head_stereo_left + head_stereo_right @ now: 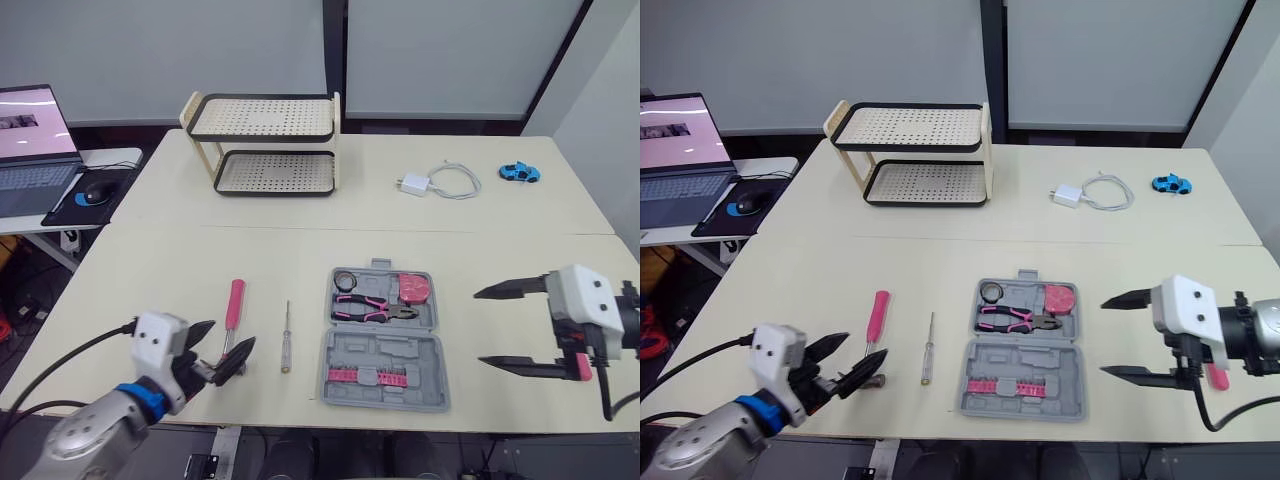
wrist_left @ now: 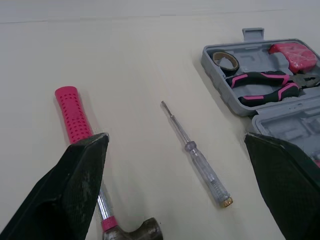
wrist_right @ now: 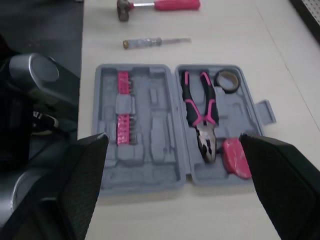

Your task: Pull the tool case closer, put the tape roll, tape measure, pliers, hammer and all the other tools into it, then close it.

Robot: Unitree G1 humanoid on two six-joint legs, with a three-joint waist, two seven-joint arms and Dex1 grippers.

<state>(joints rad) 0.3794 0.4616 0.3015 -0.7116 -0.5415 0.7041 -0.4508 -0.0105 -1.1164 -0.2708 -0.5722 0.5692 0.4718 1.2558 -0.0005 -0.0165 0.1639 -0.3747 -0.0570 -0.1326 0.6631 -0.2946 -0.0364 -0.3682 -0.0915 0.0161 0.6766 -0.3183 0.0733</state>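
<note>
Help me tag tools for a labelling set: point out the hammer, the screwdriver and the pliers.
hammer [image 2: 73, 114]: left wrist view, on the pink grip.
screwdriver [image 2: 202, 165]: left wrist view, on the clear handle.
pliers [image 3: 205, 136]: right wrist view, on the dark head by the pivot.

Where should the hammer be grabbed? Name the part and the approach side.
Probably the pink handle of the hammer, from straight above with the left gripper. It lies flat on the table, handle pointing away from the robot, so both sides are free.
</note>
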